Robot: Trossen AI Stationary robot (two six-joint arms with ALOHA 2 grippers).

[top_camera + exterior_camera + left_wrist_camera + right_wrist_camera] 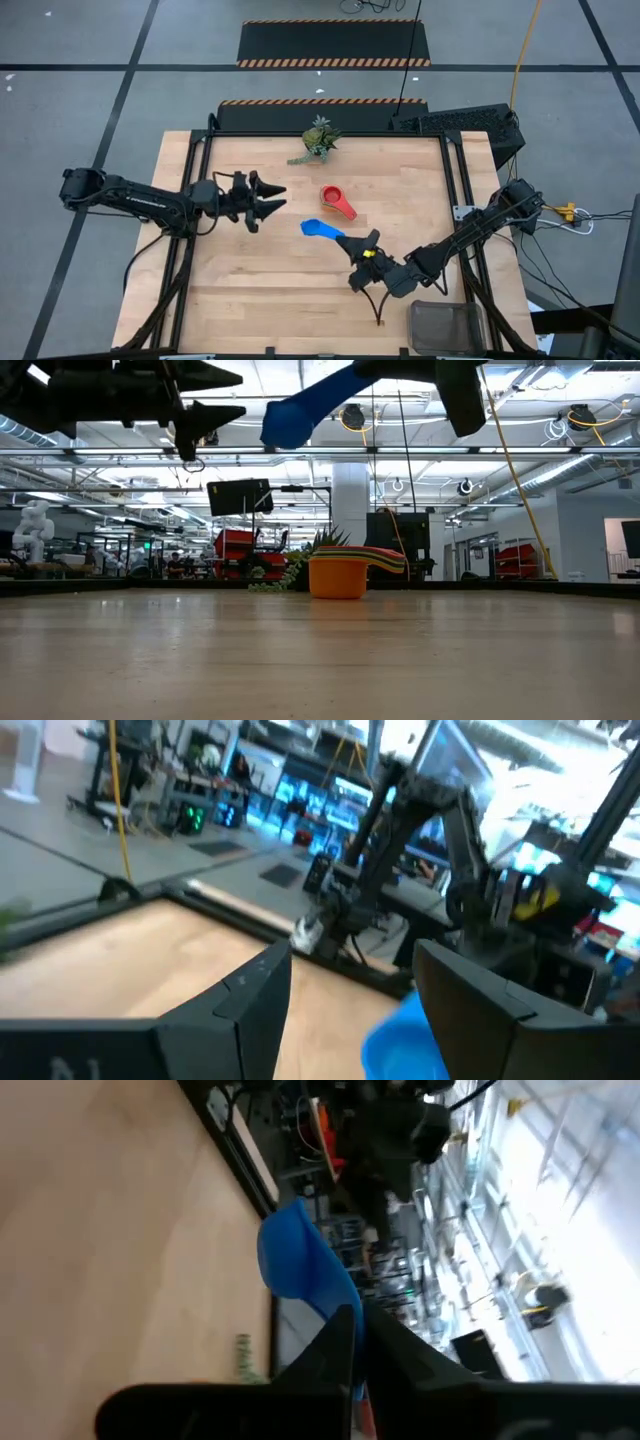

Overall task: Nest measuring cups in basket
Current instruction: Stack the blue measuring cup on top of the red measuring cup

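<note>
Right gripper, clamped on blue cup by its handle, aloft; left gripper parted, empty; risk: thin handle hold could swivel, dropping the cup short of basket.

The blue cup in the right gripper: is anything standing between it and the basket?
Nothing visible does. The right gripper holds the blue cup above bare table; the basket sits at the near right corner, behind that arm.
</note>
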